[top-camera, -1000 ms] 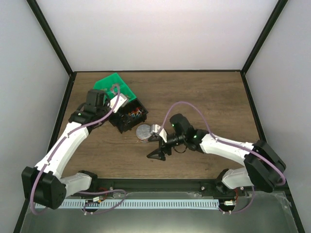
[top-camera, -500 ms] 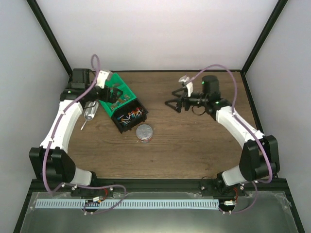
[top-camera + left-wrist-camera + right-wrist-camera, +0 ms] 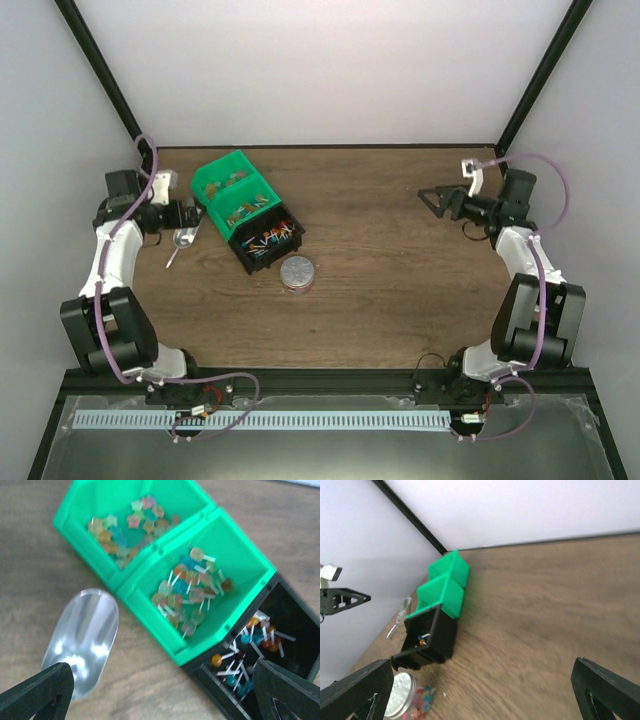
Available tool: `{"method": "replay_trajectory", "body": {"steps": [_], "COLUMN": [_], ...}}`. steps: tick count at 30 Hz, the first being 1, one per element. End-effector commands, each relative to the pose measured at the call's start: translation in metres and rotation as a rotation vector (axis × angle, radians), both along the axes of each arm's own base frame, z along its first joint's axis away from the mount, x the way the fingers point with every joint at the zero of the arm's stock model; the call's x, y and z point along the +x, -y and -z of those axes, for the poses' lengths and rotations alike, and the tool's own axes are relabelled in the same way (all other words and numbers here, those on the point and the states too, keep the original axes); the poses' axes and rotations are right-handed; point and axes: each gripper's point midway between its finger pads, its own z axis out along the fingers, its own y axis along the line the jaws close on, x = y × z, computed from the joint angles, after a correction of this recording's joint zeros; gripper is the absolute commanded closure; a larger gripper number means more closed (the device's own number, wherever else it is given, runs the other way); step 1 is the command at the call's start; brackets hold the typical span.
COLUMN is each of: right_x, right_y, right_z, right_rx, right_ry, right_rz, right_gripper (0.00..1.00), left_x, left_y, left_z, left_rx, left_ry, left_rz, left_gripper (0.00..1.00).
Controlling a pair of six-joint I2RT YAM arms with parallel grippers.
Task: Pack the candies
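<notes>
The candies (image 3: 248, 642) lie heaped in the black bin (image 3: 262, 243), a loose tangle of small round heads in red, blue and orange, each on a thin white stick. They look light and hard, and glossy enough to slip and scatter. Each is far smaller than a pincer, so pinching one by its stick would be fiddly. I judge it better to take them in bulk with the metal scoop (image 3: 82, 639). It lies on the wooden tabletop (image 3: 400, 290) to the left of the black bin. Its polished bowl is smooth and rounded, and its thin handle is the place to grip.

Two green bins (image 3: 232, 190) of stiff moulded plastic join the black bin on its far-left side and hold duller sweets. A round jar (image 3: 297, 273) with a silvery top stands just beside the black bin's near corner.

The left pincer (image 3: 188, 214) hovers left of the black bin, over the scoop, its jaws spread wide and empty. The right pincer (image 3: 432, 201), well off to the right of the black bin, is likewise wide and empty.
</notes>
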Motion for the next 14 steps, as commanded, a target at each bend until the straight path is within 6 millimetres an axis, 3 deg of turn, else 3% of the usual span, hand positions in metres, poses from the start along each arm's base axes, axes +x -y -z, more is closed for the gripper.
{"method": "replay_trajectory", "body": {"steps": [1,5,14], "right_x": [-0.018,-0.016,-0.015], "right_y": [0.01,0.015,0.017], "right_z": [0.032,0.03,0.035], "right_rx": [0.07,0.052,0.039], "right_ry": [-0.092,-0.084,-0.074], "right_rz": [0.009,0.031,0.054], "right_gripper": [0.0,0.0,0.0], "left_x": [-0.017,-0.026,-0.023], "left_y": [-0.005,-0.005,-0.011], "left_z": [0.006,0.01,0.015], "left_rx": [0.07,0.082,0.106], "left_ry": [0.051,0.076,0.071], "left_rz": [-0.02,-0.043,-0.071], "left_gripper": [0.0,0.0,0.0]}}
